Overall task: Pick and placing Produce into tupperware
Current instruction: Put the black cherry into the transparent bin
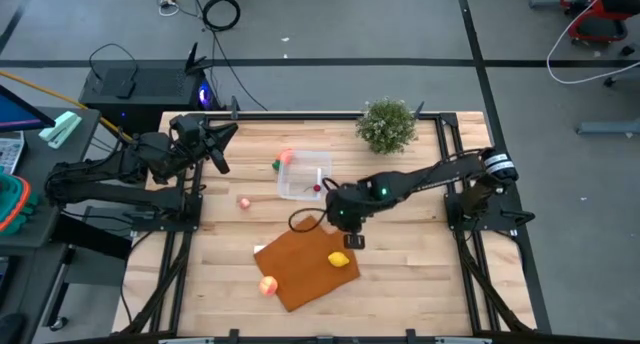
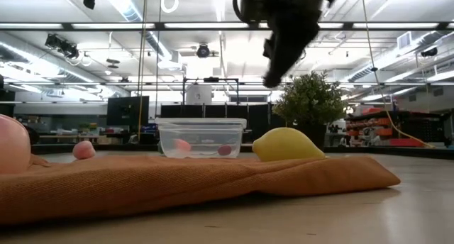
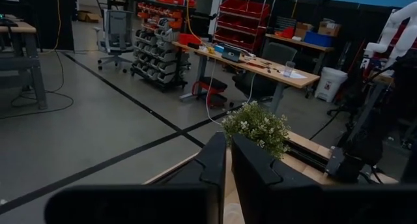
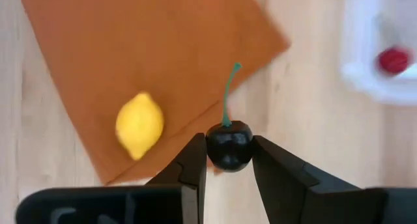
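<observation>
A small, glossy, near-black toy cherry with a thin green stem (image 4: 229, 144) is seen pinched between the two dark fingers of the right end effector (image 4: 229, 160); the stem curves away from the fruit's top. In the high view the right end effector (image 1: 352, 234) is placed at the centre of the frame, over the upper right edge of the flat orange-brown cloth mat (image 1: 305, 264), and in the low view it hangs at the upper centre of the frame, well above the surface.

A yellow toy lemon with pointed ends (image 1: 340, 259) lies on the mat near its right edge, and in the right wrist view it is seen at the lower left of the frame (image 4: 139, 124). A round peach-orange toy fruit (image 1: 267, 284) rests at the mat's lower left edge.

The small clear plastic tupperware with rounded corners and low walls (image 1: 303, 180) stands just above the mat in the high view, on the light wooden surface (image 1: 420, 274). A small red round piece (image 1: 317, 189) lies inside it near its right wall; a pinkish piece is also visible through the wall in the low view. A pink-orange piece (image 1: 287, 156) and a small green piece (image 1: 275, 166) lie just outside its upper left corner, and a small pink piece (image 1: 244, 202) lies to its lower left.

The left end effector (image 1: 222, 162) is closed and empty, held at the upper left of the surface. A bushy green potted plant (image 1: 386, 124) stands at the top edge.
</observation>
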Tool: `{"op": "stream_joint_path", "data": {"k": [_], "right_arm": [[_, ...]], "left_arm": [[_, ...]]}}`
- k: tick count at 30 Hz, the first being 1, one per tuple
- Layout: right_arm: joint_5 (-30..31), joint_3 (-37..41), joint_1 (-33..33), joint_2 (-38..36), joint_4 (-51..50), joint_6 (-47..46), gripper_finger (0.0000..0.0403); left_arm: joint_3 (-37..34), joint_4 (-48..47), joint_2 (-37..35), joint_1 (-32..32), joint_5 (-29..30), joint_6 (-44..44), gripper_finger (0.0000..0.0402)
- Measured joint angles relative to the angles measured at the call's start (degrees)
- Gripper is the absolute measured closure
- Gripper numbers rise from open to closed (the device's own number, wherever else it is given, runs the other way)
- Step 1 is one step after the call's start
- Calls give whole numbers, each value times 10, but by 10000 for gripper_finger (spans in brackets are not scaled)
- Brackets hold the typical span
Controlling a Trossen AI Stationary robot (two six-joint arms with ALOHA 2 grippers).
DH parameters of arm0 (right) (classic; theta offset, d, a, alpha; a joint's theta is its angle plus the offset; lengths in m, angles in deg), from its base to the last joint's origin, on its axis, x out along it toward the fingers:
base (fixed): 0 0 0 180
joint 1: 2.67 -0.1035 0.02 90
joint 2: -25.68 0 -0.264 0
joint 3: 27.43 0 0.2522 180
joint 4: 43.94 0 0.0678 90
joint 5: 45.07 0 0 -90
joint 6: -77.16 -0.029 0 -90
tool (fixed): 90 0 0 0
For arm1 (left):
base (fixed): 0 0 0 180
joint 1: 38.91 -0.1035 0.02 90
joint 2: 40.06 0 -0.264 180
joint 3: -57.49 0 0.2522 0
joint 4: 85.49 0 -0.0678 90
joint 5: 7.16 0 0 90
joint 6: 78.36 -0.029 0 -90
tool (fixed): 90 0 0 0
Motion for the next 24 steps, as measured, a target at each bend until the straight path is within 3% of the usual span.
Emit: {"op": "stream_joint_path", "data": {"k": [16,24], "right_arm": [[14,-59,109,6,-19,90,328],[4,-123,144,66,-35,118,328]], "left_arm": [[0,0,0,0,0,-1,367],[0,-5,0,0,0,-1,371]]}}
